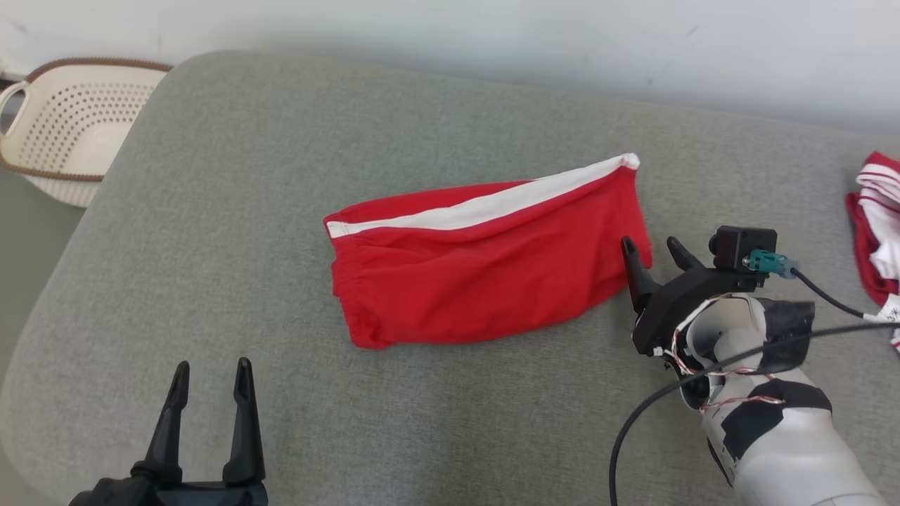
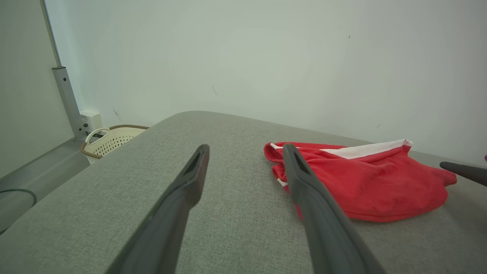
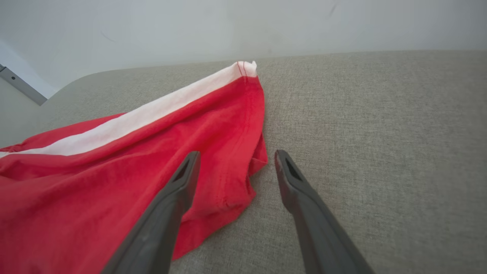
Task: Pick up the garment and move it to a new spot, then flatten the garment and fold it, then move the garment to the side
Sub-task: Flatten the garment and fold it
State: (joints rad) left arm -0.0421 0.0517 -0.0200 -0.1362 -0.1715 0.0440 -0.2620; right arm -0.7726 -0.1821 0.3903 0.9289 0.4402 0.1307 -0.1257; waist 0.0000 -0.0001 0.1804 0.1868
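Note:
Red shorts with a white side stripe lie folded flat in the middle of the grey cushion, waistband to the left. My right gripper stands open at the shorts' right hem, its left finger over the cloth edge and its right finger over bare cushion; the right wrist view shows the shorts and the gripper with the hem corner between its fingers, held by neither. Near the front edge my left gripper is open with nothing in it, well short of the shorts; its fingertips point toward the wall.
A cream perforated basket sits off the cushion's far left corner, seen too as the basket. Another red and white garment lies at the right edge. A black cable runs from my right wrist. A pale wall stands behind.

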